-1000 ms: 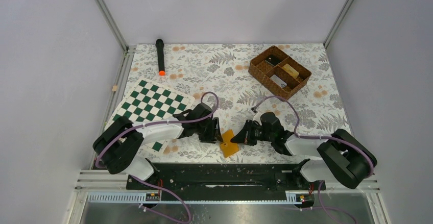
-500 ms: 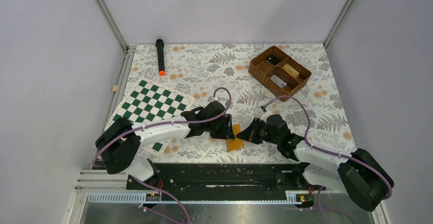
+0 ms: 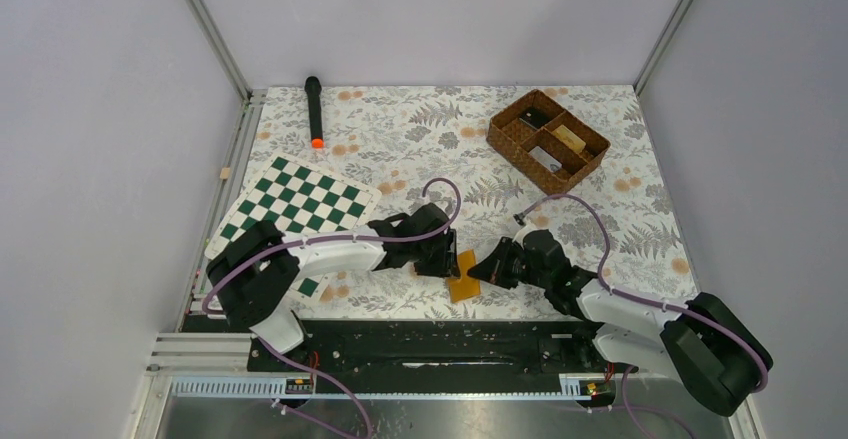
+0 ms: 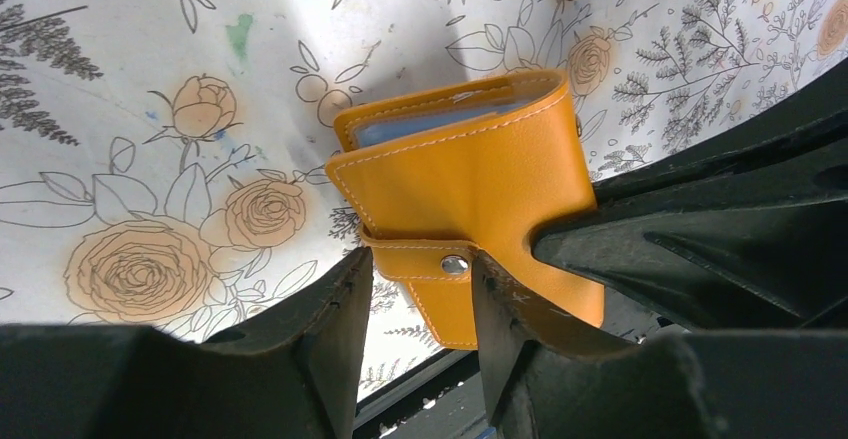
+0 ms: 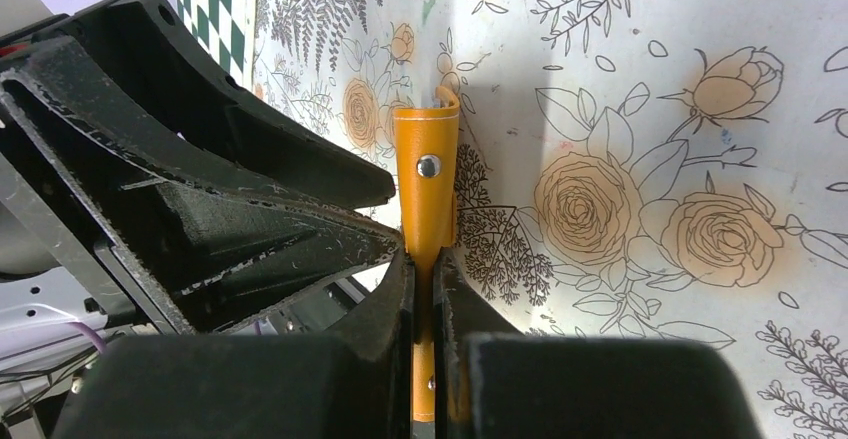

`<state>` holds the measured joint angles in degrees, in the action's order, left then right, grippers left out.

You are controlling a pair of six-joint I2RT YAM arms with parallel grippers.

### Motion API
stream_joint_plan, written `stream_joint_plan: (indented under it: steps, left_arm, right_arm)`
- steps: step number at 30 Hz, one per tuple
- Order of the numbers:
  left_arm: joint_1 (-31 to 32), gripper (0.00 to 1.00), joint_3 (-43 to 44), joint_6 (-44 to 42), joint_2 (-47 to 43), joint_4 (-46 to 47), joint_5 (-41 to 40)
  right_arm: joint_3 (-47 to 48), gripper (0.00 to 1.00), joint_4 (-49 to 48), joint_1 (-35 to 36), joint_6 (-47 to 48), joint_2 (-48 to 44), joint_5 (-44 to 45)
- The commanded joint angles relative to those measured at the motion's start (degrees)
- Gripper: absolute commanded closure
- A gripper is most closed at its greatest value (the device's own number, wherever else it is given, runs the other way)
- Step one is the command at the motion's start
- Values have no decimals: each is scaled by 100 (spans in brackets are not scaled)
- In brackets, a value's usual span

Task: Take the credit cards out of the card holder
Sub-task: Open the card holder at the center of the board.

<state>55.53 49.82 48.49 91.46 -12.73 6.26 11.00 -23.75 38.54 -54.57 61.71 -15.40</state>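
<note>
I have the card holder (image 3: 462,276) at about 6 o'clock on the worktop (image 3: 400,139), close to the near edge and caught between both arms. It is held tilted, a broad face turned up, rather than lying flat. I cannot tell whether its lower edge rests on the cloth or hangs just above it.

My right gripper (image 5: 425,259) comes in from the holder's 3 o'clock and is closed on it, pads flat on both faces just beside the strap. My left gripper (image 4: 420,274) comes from its 9 o'clock with its fingers partway apart. The closing strap (image 4: 415,257) sits between them, just beside its snap (image 4: 455,264). Both strap edges look to be in contact with the fingers, but I cannot tell whether that is a real pinch or only a straddle.

The snap looks fastened, so I judge the holder is not yet open. At the holder's far edge a sliver of the light blue credit card (image 4: 430,122) shows between the covers. The beige one is hidden.

I expect the holder to be light and soft, with a smooth skin that could slide in the pads, and its covers should bend before the snap lets go. I would keep the right-hand hold near the spine and take the strap by its free tip, pulling away from the stud. The cards should be thin, stiff and slick. I would pinch each across its flat faces at the exposed edge and draw it straight out along the pocket.
</note>
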Motion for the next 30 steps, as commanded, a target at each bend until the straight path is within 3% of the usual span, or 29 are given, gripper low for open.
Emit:
stream_joint_plan:
  steps: [1,15,30]
  left_arm:
    - [143,58,254,26,78,289,39]
    - [362,55,576,5,462,-93,-370]
    - [354,100,748,-135,536,-591,-863]
  right_arm:
    - [-50,100,-150,9,-64,-214,130]
    - [-64,100,-29,43,-44,-402,167]
    - [-166,100,-29,57,-37,-561,184]
